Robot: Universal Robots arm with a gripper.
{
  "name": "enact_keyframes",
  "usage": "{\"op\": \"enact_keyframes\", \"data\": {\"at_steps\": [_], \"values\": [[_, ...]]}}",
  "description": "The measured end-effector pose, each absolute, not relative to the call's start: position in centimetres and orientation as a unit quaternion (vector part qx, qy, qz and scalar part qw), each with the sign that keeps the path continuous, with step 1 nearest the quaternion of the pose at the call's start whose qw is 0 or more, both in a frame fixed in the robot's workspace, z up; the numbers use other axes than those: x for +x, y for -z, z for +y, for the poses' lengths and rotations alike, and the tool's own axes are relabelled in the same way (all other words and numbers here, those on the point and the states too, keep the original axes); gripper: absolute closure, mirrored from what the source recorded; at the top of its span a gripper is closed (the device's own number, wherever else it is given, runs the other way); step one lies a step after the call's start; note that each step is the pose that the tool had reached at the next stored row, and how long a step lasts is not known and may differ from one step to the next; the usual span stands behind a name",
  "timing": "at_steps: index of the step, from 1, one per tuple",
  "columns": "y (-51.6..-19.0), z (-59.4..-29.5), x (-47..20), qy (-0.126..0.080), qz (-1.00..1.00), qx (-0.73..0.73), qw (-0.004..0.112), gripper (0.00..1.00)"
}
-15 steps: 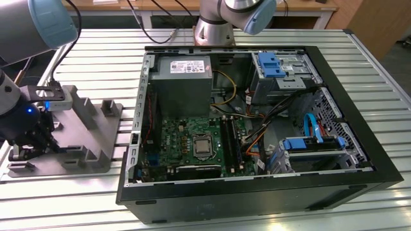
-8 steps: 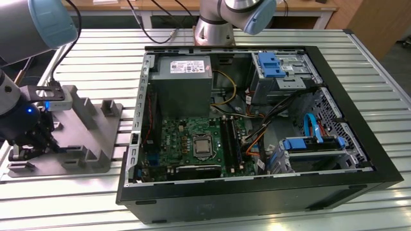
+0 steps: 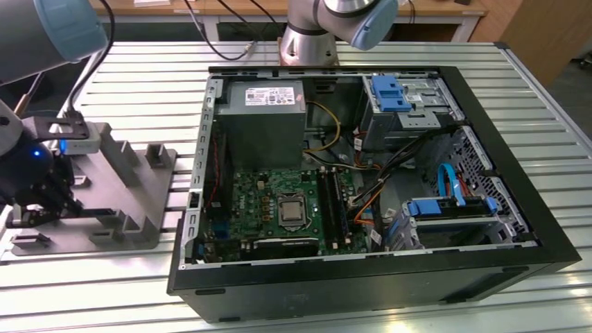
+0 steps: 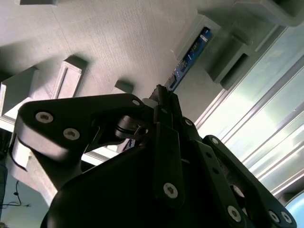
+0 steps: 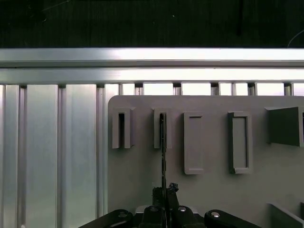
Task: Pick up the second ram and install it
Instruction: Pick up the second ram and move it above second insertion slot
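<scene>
Where the gray holder (image 3: 138, 177) lies on the slatted table (image 3: 518, 76), at the exterior view's left of the open computer case (image 3: 370, 284), I see the gripper (image 5: 164, 189) low over it. Its jaws are drawn narrow, pinching the second ram (image 5: 163, 142). The ram stands on edge on the holder, its far end in a slot. In the second wrist view its blue-green face runs out past the fingertips.

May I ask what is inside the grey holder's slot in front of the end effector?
A slim dark memory stick standing on edge; the slot hides its bottom edge.
</scene>
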State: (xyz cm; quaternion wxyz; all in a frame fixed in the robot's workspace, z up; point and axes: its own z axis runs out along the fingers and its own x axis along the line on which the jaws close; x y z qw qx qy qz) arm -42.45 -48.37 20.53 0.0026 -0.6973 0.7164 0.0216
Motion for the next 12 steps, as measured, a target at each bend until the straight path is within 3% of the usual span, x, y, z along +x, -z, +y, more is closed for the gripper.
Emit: {"op": "enact_keyframes", "data": {"at_steps": [12], "values": [[-21.27, -48.38, -42.46, -0.023, 0.716, -0.697, 0.004, 0.86]]}}
